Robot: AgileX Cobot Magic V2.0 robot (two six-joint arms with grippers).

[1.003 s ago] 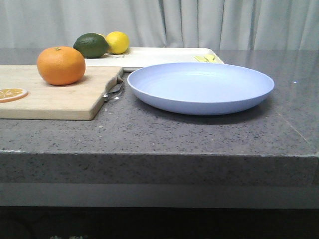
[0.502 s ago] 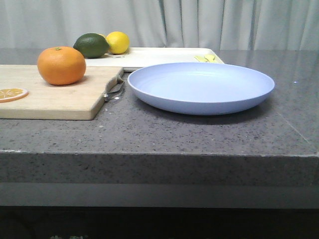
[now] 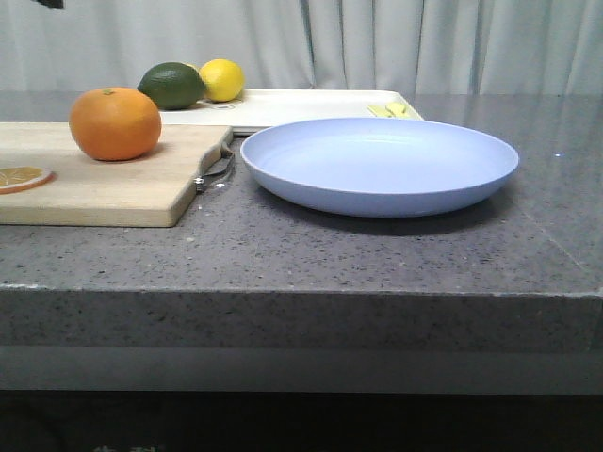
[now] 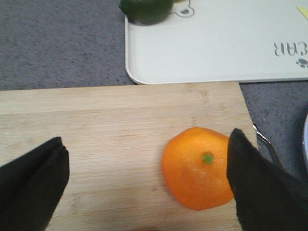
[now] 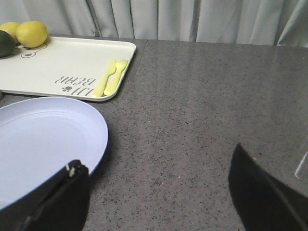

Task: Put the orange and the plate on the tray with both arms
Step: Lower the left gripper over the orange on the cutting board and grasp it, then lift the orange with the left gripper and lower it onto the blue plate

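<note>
The whole round bright-orange fruit (image 4: 198, 168) sits on the pale wooden cutting board (image 4: 110, 144), near the board's end that faces the large shallow lavender-blue plate (image 3: 380, 162); the plate rests on the speckled grey stone bench (image 3: 311, 254), just in front of the flat cream-white tray (image 4: 216, 41), which already carries a dark green avocado-like fruit (image 3: 172, 85), a yellow lemon (image 3: 221, 79) and pale yellow cutlery (image 5: 110, 77). A thin orange slice (image 3: 21, 177) lies at the board's far left. The left tool (image 4: 144, 168) hangs spread wide and released above the board, one finger beside the orange, the other well off to its other side, so the fruit is off-centre in the gap. To grasp well, I judge it should shift until the orange is midway, then descend and close around its widest girth. The right tool (image 5: 159, 192) is likewise released, hovering by the plate's rim; a rim pinch looks the sensible hold
</note>
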